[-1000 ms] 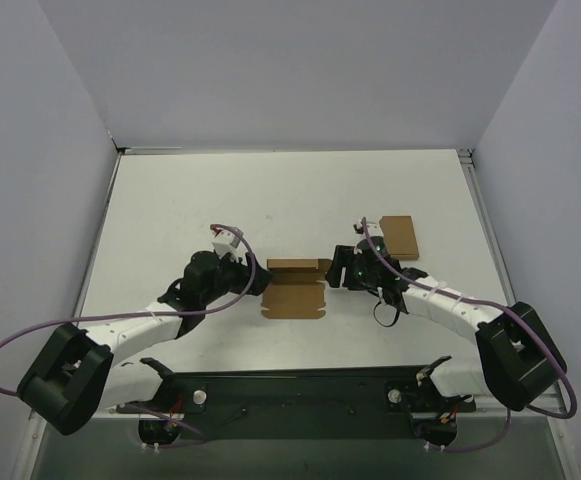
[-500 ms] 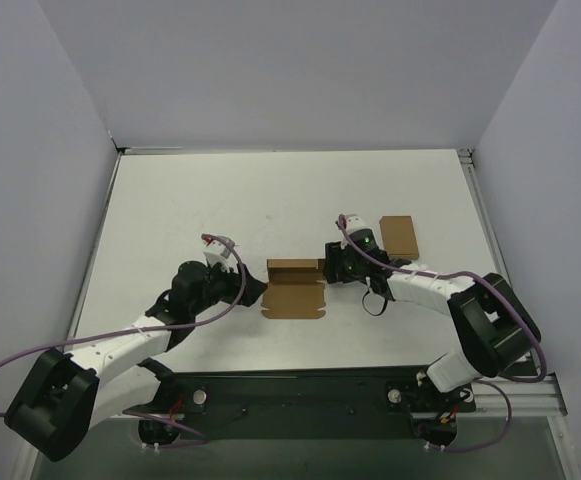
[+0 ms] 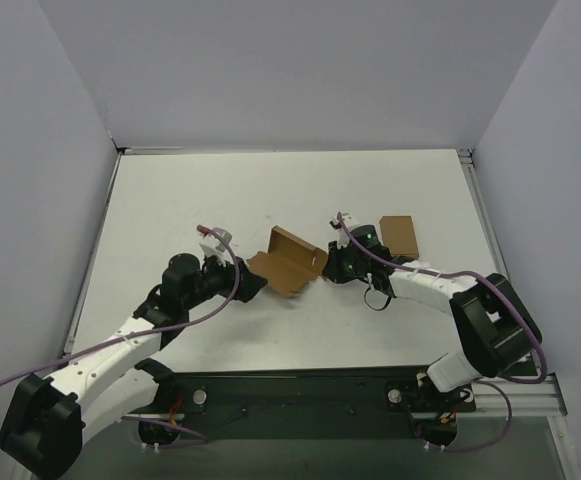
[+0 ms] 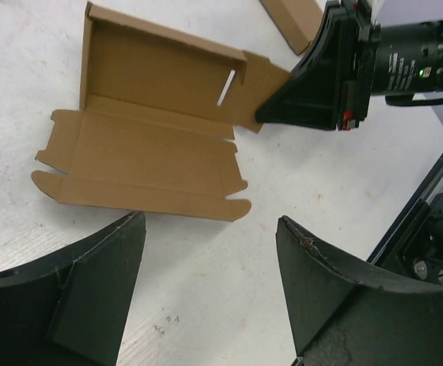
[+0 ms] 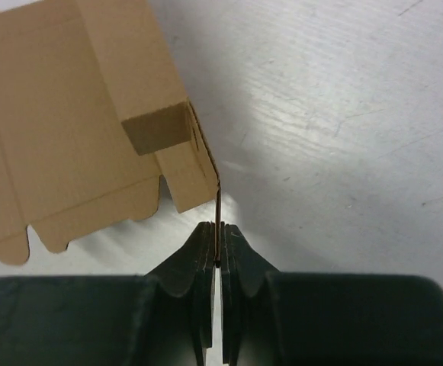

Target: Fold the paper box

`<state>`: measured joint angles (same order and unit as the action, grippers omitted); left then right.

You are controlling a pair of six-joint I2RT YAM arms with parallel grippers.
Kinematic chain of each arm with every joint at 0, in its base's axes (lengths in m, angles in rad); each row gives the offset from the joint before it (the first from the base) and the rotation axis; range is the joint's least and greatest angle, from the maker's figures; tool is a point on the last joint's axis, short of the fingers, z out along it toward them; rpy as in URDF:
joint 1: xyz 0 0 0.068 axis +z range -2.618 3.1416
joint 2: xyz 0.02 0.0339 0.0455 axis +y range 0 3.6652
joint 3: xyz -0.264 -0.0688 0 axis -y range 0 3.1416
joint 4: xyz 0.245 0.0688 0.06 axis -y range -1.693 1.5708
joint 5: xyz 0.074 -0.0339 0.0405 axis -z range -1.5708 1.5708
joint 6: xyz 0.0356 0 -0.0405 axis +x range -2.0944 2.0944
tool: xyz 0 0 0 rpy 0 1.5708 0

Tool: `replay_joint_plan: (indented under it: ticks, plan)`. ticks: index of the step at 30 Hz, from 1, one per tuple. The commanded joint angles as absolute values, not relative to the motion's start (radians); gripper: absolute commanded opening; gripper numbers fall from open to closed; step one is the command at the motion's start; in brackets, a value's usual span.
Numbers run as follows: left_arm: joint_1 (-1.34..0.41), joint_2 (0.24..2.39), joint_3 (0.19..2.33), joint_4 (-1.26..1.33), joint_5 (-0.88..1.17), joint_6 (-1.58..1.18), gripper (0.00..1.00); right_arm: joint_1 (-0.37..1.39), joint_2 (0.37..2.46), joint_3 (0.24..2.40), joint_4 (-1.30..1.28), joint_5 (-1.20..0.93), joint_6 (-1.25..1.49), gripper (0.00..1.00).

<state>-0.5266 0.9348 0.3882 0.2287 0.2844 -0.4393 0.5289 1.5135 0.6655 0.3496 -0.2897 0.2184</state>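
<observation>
Top external view is showing one white table (image 3: 170, 200), and it is carrying everything else. Two arms are reaching over it from the near edge: one left arm (image 3: 120, 345) and one right arm (image 3: 430, 285), both bending toward the middle. Between them one paper box (image 3: 288, 262) is sitting near the middle of the table, turned at an angle, not yet closed. In the left wrist view it is lying open, with one long wall standing up behind a flat panel, and notched flaps are sticking out at its ends and along its front edge. One plain cardboard rectangle (image 3: 399, 235) is lying flat further to the right, beyond the right arm's wrist and apart from the box. Two grippers are working here. The right gripper (image 5: 218, 236) is pinching a thin flap at the right end of the box, and its two fingers are pressing together on the cardboard edge with almost no gap. That end of the box is seeming to be a little raised, but I cannot tell how much of it is touching the table. The left gripper (image 4: 208, 229) is hanging just beside the left end of the box with its fingers spread wide, holding nothing and not touching the cardboard.
</observation>
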Motion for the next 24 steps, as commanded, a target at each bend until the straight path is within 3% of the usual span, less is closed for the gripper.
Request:
replay_joint_plan:
  ticks: [1, 5, 12, 24]
  plan:
    - [-0.502, 0.856, 0.508, 0.072, 0.261, -0.436, 0.8, 0.523, 1.393, 0.729, 0.241, -0.451, 0.21, 0.0]
    - [-0.469, 0.802, 0.584, -0.053, 0.247, -0.419, 0.86, 0.523, 1.303, 0.741, 0.169, -0.523, 0.212, 0.0]
    - [-0.454, 0.859, 0.733, -0.327, 0.101, -0.33, 0.86, 0.526, 1.187, 0.767, 0.058, -0.575, 0.189, 0.0]
    - [-0.428, 0.902, 0.677, -0.238, 0.313, -0.511, 0.88, 0.563, 1.098, 0.756, 0.006, -0.514, 0.063, 0.0]
